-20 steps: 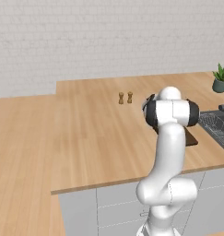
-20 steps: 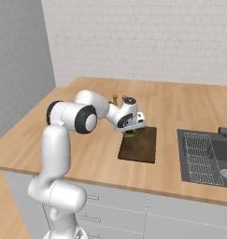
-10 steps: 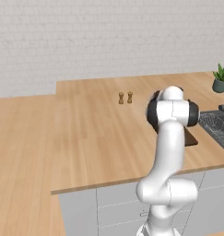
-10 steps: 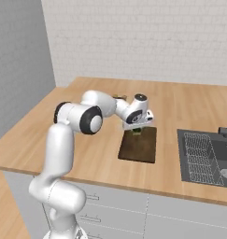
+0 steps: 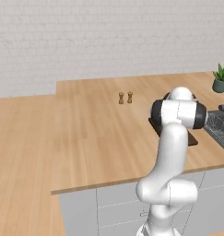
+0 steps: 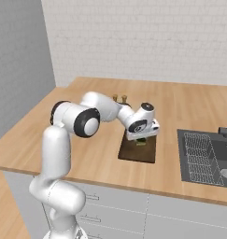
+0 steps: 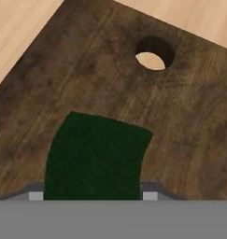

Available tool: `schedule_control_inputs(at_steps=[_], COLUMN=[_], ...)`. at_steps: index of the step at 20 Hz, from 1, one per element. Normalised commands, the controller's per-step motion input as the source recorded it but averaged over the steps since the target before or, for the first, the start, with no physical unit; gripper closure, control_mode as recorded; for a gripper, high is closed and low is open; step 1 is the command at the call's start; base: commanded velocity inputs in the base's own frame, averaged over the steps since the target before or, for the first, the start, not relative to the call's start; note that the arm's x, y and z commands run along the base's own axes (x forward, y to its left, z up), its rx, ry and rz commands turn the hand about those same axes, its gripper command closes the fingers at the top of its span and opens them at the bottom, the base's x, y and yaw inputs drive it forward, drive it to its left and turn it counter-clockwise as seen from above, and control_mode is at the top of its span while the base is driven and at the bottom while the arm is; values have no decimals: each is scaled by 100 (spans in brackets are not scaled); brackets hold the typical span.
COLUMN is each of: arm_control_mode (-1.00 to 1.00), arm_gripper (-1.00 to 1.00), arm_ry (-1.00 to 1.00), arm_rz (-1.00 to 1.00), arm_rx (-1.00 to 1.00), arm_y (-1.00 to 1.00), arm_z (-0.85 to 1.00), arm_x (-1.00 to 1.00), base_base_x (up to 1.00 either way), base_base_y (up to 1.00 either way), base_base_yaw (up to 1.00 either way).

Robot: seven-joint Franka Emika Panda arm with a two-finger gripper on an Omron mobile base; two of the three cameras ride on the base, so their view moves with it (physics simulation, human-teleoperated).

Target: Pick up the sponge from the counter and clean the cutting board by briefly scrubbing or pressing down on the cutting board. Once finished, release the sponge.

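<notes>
The dark green sponge sits between my two fingertips, and my gripper is shut on it. Right under it lies the dark brown cutting board, whose round hole shows light counter wood. From the right base, the gripper hangs low over the board's far half, with the sponge at or just above its surface. In the left base view, my arm hides the hand and most of the board. The light wood counter carries it all.
Two small brown shakers stand behind the board. A dark grey sink basin lies to the board's right. A potted plant stands at the far right of the counter. The counter's front edge runs just in front of the board.
The hand has moved down and slightly right with the sponge, closer to the cutting board. The elbow has swung with it. The board and shakers stay put.
</notes>
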Motion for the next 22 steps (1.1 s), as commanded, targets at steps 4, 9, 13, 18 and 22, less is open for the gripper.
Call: schedule_control_inputs(at_steps=[4, 9, 13, 18, 22], arm_control_mode=[-100, -100, -100, -100, -100], arm_gripper=[100, 100, 100, 100, 100], arm_ry=[0, 0, 0, 0, 0], arm_rz=[-1, -3, 0, 2, 6], arm_rx=[0, 0, 4, 11, 5], arm_y=[-55, -64, -33, 25, 80], arm_z=[-21, -4, 0, -6, -21], arm_x=[43, 27, -23, -92, -58], base_base_x=[0, 0, 0, 0, 0], base_base_y=[0, 0, 0, 0, 0], base_base_yaw=[0, 0, 0, 0, 0])
